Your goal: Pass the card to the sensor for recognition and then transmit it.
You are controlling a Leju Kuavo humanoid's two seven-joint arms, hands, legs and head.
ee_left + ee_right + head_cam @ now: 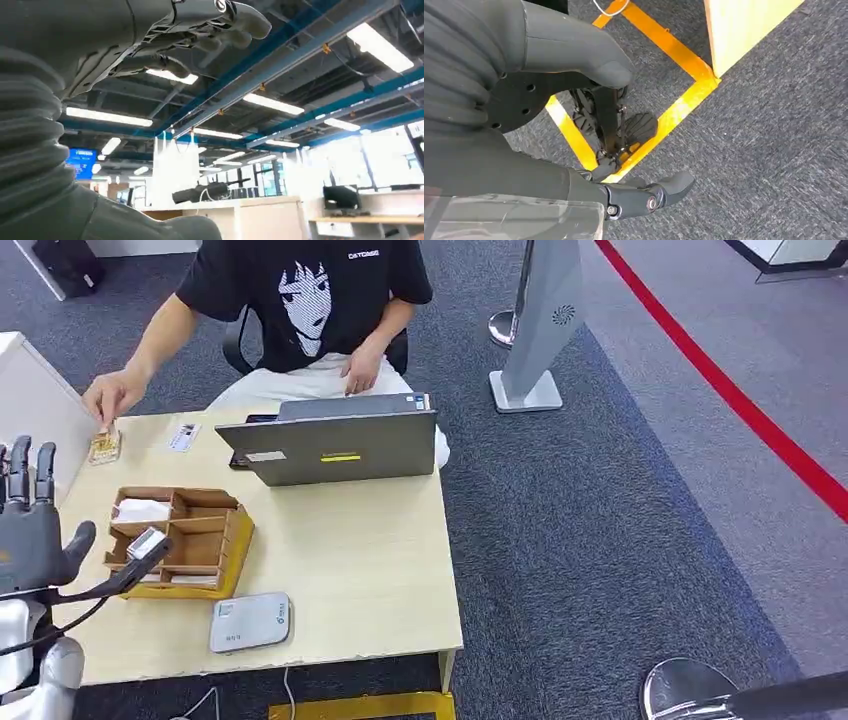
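The card (pixel 146 542) stands in the near left compartment of the wooden organiser tray (pixel 232 552), its top edge rising above the divider; further pale cards or slips lie in the far left compartment and along the tray's near edge. The left hand (pixel 30 530) hangs raised just left of the tray, back toward the camera, fingers upright and apart and grasping nothing, the thumb (pixel 82 540) pointing right toward the card but apart from it. In the left wrist view the same hand (pixel 190 35) appears against the ceiling lights with its fingers loosely extended and empty. The sensor (pixel 250 622), a flat grey reader with rounded corners, lies on the table (pixel 350 570) near its front edge, just near and right of the tray. Judged from this arrangement, the step in hand is the approach to the pick-up: the card is not yet grasped. The next move calls for turning the hand down over the tray, pinching the card's exposed edge, lifting it clear of the dividers, and carrying it near and right to the reader. The right hand (pixel 624 195) hangs beside the table's corner over grey carpet and yellow floor tape, fingers slack and holding nothing. At the far side a person (pixel 310 300) sits behind an open laptop (pixel 335 445), one hand (pixel 112 395) on a small object at the far left corner.
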